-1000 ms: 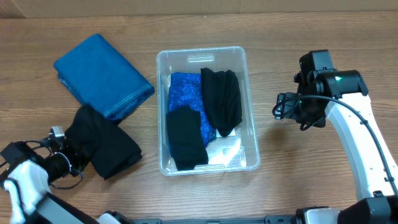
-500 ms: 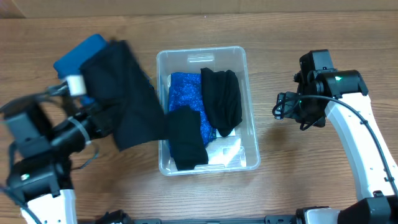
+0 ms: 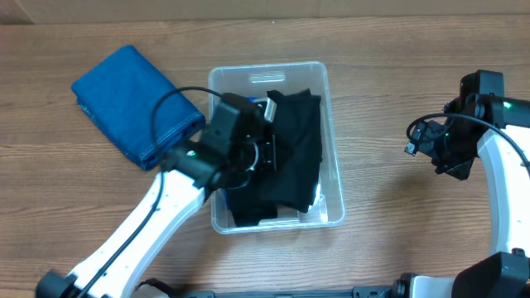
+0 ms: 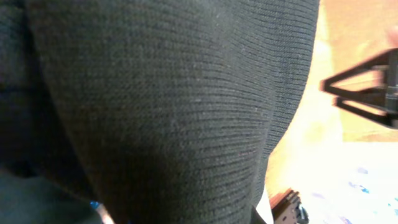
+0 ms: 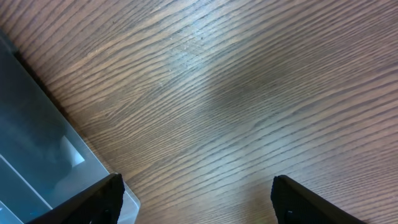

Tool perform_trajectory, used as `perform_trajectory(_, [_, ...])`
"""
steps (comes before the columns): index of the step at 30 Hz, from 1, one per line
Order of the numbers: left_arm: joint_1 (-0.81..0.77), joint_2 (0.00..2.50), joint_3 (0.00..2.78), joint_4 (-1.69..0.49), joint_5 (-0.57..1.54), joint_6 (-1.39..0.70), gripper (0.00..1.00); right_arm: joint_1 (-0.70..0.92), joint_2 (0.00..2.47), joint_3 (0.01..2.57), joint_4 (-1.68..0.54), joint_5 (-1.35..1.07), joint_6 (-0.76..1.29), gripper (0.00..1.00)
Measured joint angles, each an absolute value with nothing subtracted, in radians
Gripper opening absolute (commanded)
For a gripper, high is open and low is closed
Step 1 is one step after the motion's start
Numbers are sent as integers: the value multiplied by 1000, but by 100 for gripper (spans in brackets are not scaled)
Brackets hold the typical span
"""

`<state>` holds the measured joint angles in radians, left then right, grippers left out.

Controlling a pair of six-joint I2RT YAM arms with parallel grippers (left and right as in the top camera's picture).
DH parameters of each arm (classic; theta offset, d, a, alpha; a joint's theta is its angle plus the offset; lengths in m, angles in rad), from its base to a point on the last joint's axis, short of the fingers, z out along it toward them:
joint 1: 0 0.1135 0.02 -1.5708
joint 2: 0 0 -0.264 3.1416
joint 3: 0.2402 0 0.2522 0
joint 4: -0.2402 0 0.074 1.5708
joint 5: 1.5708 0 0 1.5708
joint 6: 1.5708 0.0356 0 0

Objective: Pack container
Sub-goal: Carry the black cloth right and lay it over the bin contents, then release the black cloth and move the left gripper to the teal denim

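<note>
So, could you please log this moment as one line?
left gripper: over container, black knit garment | right gripper: open, above table | blue cloth: outside

1. Left arm (image 3: 161, 203): reaches diagonally from the near left toward the centre, with the wrist angled down.
2. Left hand (image 3: 269, 156): fingers concealed in both views, so the grip state cannot be determined.
3. Right arm (image 3: 501, 178): positioned at the right side.
4. Right hand (image 5: 199, 199): fingers spread wide, holding nothing, pointing downward.

Left gripper (image 3: 272, 154) at black cloth (image 4: 155, 106)
</note>
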<state>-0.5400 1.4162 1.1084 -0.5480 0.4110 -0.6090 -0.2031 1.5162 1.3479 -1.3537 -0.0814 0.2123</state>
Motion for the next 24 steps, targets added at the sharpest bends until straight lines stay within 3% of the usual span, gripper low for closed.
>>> perform_trajectory(8, [-624, 1590, 1108, -512, 283, -891, 4, -203, 1516, 1348, -1352, -82, 212, 80])
perform_trajectory(15, [-669, 1658, 1109, -497, 223, -962, 7, -203, 1516, 1348, -1352, -83, 212, 80])
perform_trajectory(18, [-675, 1684, 1109, -496, 223, -922, 57, -203, 1516, 1348, -1351, -82, 212, 80])
perform_trajectory(21, [-673, 1683, 1114, -516, 232, -878, 73, -203, 1516, 1348, -1350, -82, 212, 80])
perform_trajectory(24, [-660, 1657, 1121, -624, 170, -810, 73, -203, 1516, 1348, -1346, -83, 212, 80])
